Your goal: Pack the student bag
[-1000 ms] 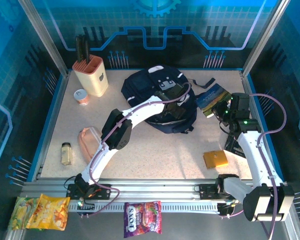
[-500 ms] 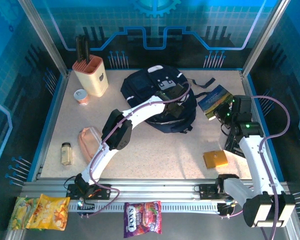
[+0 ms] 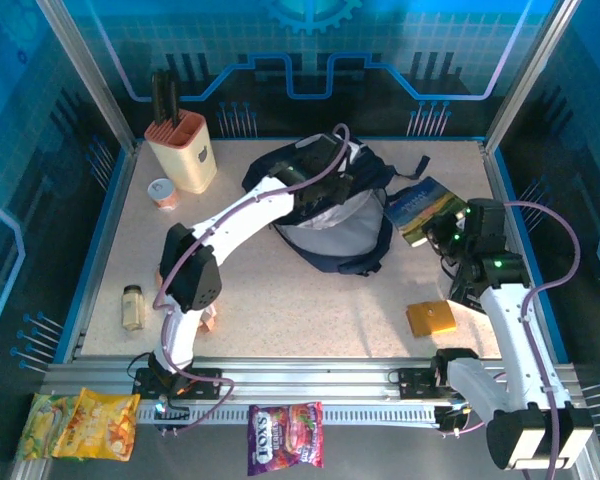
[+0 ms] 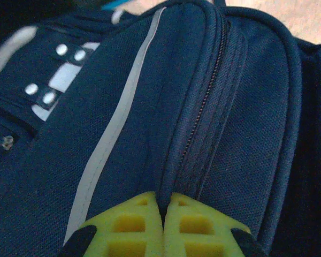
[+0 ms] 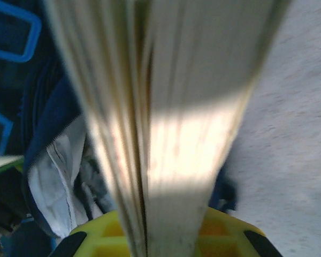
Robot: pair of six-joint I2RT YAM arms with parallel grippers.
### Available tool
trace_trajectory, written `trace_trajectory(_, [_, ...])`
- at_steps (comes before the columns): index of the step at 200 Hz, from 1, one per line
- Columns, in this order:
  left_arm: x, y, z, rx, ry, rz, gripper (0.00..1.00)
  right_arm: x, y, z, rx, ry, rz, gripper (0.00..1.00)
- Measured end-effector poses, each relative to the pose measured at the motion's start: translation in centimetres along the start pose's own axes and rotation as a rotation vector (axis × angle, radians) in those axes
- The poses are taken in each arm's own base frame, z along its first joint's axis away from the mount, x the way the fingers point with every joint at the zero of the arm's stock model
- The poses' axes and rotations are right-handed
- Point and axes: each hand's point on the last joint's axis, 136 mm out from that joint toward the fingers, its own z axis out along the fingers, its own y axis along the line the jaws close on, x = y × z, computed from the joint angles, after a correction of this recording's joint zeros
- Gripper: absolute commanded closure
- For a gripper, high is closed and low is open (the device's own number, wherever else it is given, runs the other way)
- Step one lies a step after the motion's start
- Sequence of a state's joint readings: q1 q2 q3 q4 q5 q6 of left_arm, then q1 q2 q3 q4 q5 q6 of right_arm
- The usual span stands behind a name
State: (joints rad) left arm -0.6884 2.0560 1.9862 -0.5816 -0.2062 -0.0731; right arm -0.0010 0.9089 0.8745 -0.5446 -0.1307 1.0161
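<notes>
The left hand (image 4: 164, 214) is pressed together on a thin fold of the student bag (image 3: 345, 225), right beside the zip line. That pinch looks like the weak spot. So little fabric sits between the yellow pads that a harder pull could let it slide out, and the lifted flap would then drop over the opening.

The right hand (image 5: 155, 235) pinches a book (image 3: 418, 203) by one end, its page edges running away from the fingers in the right wrist view. Held that way, the book could swing in the grip. It could also catch a corner on the bag's rim rather than go in cleanly, and a push there might drag the soft bag across the desk (image 3: 310, 300). The left arm lies over the top of the bag, so a careless approach risks hitting it too.

The bag sits at the far middle of the desk, just left of the book, with a knife block (image 3: 183, 150) well apart to its left. It is dark navy woven fabric with a pale stripe and grey snap patches. It slumps loosely, and its mouth is pulled open towards the near side, showing pale lining.
</notes>
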Motion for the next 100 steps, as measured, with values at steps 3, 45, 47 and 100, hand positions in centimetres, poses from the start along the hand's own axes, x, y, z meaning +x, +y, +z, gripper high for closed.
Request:
trace_trajectory(3, [-0.2,0.1,-0.2,0.000,-0.008,-0.003,1.00,0.3,0.3,0.2,-0.015,0.009,0.002,0.94])
trace_trajectory(45, [-1.2,0.1,-1.2,0.007,-0.041,-0.025,1.00,4.8,3.0,4.0,-0.149,0.148,0.028,0.93])
trace_trajectory(47, [-1.2,0.1,-1.2,0.007,-0.041,-0.026,1.00,5.0,3.1,4.3,-0.152,0.153,0.028,0.93])
trace_trajectory(100, [-1.5,0.4,-1.5,0.031,-0.042,-0.051,1.00,8.5,5.2,11.7,-0.187,0.221,0.057,0.93])
